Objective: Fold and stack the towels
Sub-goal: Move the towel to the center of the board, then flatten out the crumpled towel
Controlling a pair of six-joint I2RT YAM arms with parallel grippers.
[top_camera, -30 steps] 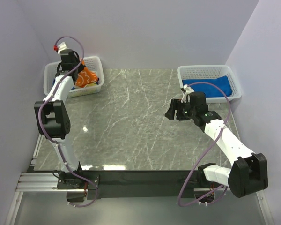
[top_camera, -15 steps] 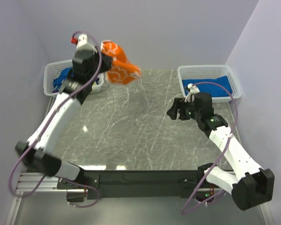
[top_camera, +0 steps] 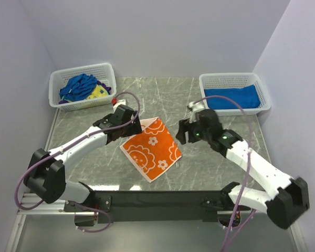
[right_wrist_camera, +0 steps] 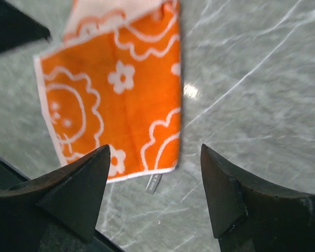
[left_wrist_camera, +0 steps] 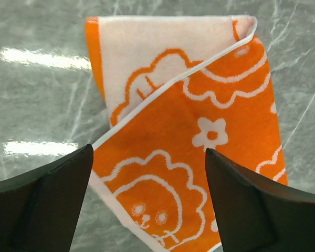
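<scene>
An orange towel (top_camera: 151,149) with white flower outlines lies spread on the marble table (top_camera: 220,173), near the middle. One corner is turned over and shows its pale underside (left_wrist_camera: 147,58). My left gripper (top_camera: 132,126) hovers open over the towel's far left edge (left_wrist_camera: 199,136), holding nothing. My right gripper (top_camera: 183,132) is open just right of the towel (right_wrist_camera: 121,94), above its near corner and small grey label (right_wrist_camera: 153,182). A plain blue towel (top_camera: 232,97) lies in the right basket (top_camera: 231,79). A crumpled blue towel (top_camera: 80,85) and a yellow one (top_camera: 98,92) sit in the left basket (top_camera: 60,76).
Both white mesh baskets stand at the table's back corners. Lilac walls close in the back and both sides. A black rail (top_camera: 157,198) runs along the near edge by the arm bases.
My left arm lifted the orange towel out of the left basket, swung it down onto the table and let go, jaws opening. My right arm moved left towards the towel.
</scene>
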